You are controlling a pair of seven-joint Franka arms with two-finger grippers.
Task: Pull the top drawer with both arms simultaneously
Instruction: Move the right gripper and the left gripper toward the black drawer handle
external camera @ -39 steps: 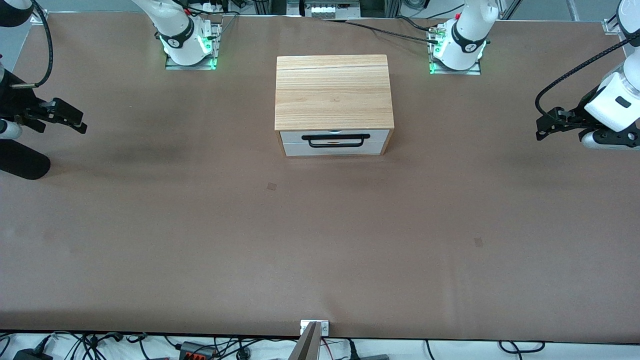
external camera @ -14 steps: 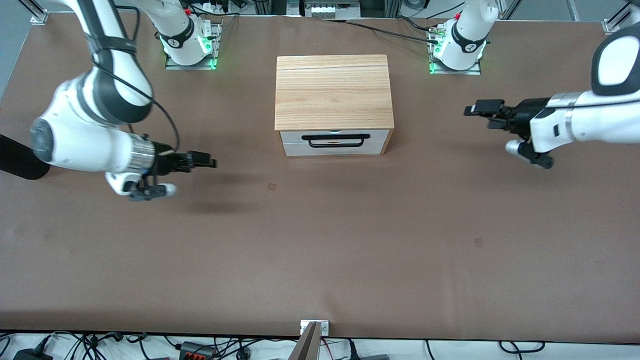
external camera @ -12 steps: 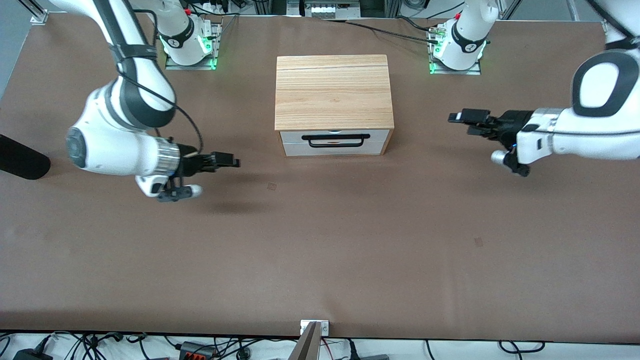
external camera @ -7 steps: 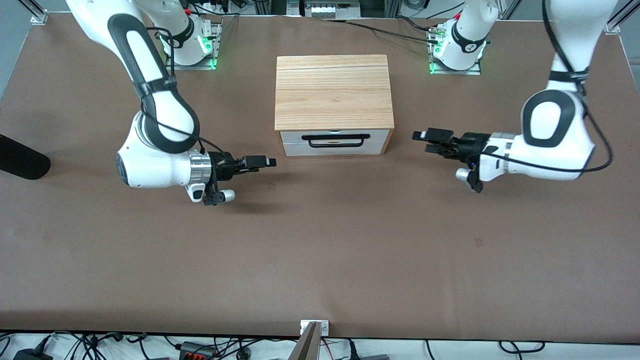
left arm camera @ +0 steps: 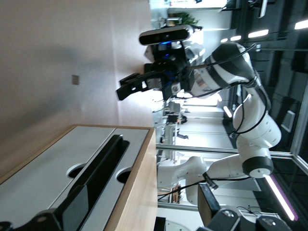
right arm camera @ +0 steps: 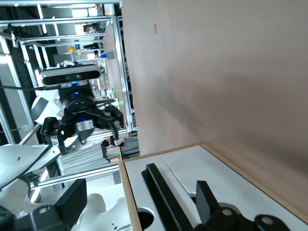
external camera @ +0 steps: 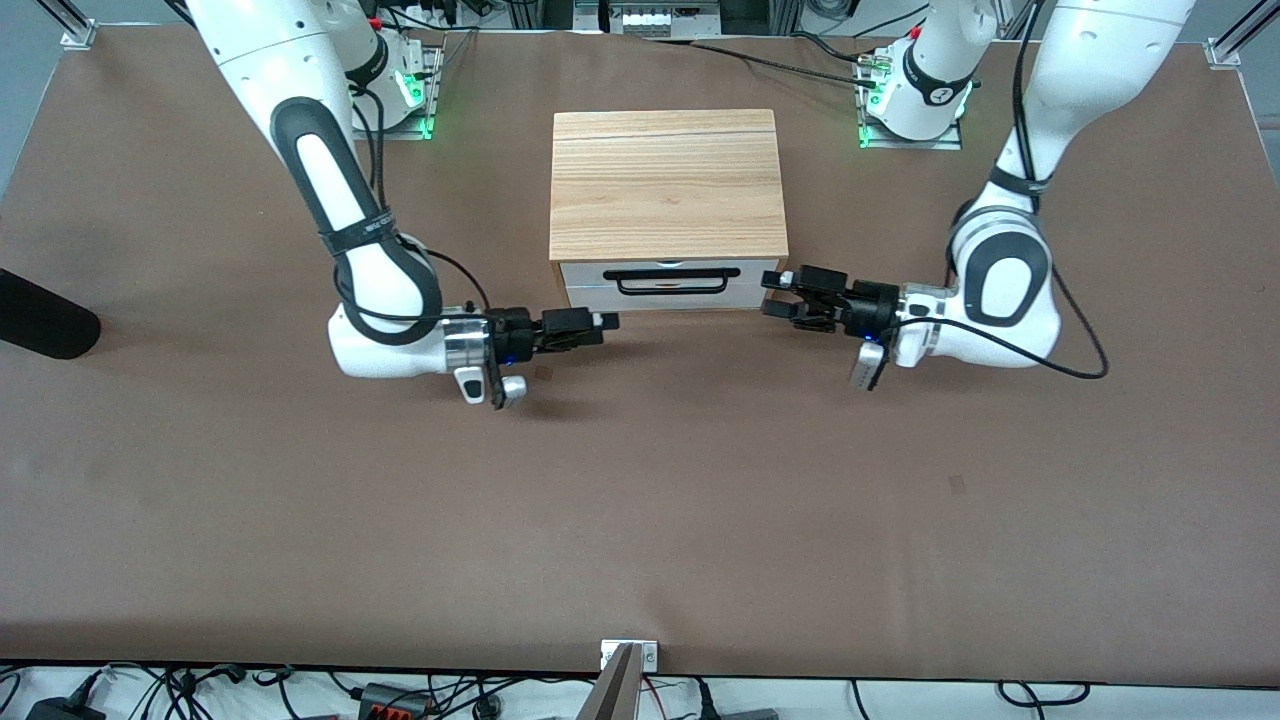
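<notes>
Top drawer (external camera: 668, 284) shut, between left fingers (external camera: 786, 278) and right fingers (external camera: 598, 321), both spread, untouching.

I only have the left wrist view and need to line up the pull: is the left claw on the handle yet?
Observer: No. From the front view, the left claw hangs open beside the top drawer, at its end toward the left arm, clear of the black handle.
Operator: And the right one?
Observer: The right claw is open over the table, just in front of the drawer's corner toward the right arm's end, also off the handle.
</notes>
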